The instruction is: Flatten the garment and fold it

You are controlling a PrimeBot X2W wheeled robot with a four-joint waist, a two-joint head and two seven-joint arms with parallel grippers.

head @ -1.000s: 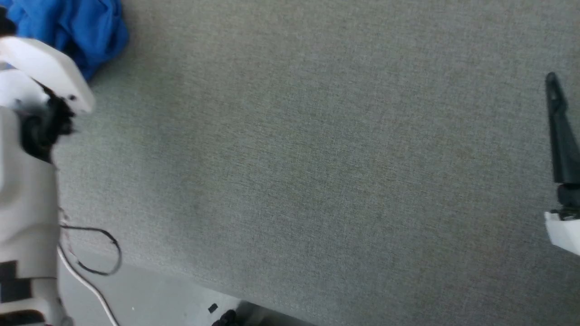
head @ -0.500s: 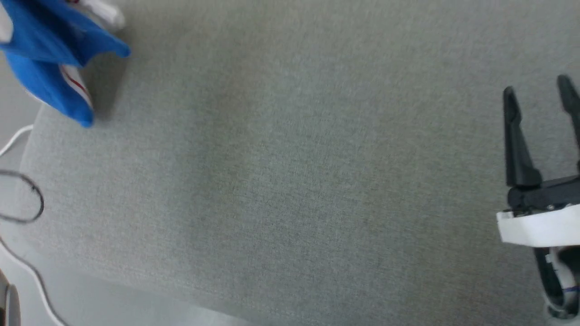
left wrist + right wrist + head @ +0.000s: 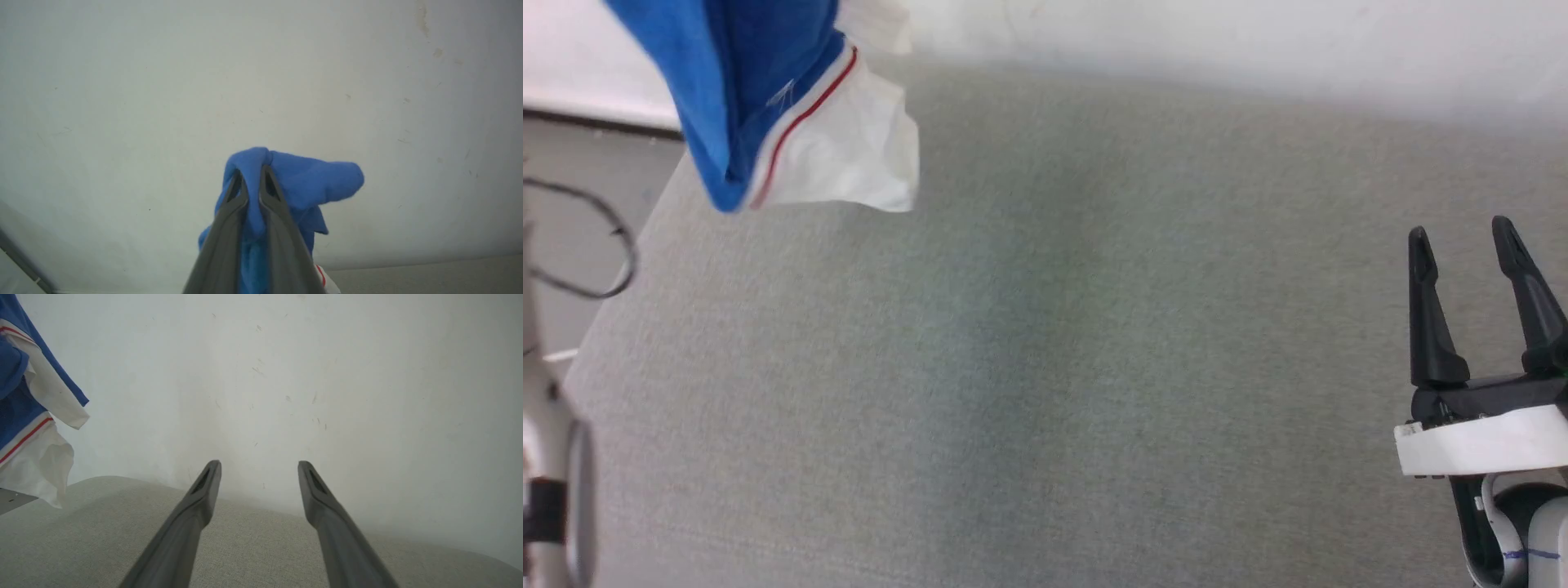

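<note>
Up swings the head camera over this last second, bringing the wall point(image 3: 1176, 33) into the top of the picture, and the right gripper point(image 3: 1460, 231), clipped at the edge a second ago, now stands whole at lower right. What was a crumpled blue bunch is now a hanging garment point(image 3: 760, 106), white sleeve and red stripe dangling over the desk's point(image 3: 1094, 367) far left corner.

And the left gripper point(image 3: 252, 175) is clenched tight on a thick bunch of blue cloth, while the right gripper's fingers are spread wide with nothing between them.

It looks like the carry-in stage. To do it well, bring the cloth over the middle of the desk and keep it high enough not to drag. The free right gripper should catch a loose edge before anything is lowered, so the shirt spreads instead of heaping. That bunched pinch could slip, so no jerks.

The left wrist view supplies the pinch itself. The head view adds the drape and the open desk beside it. The right wrist view gives a side look at the lowest white fold hanging near the desk's edge.
</note>
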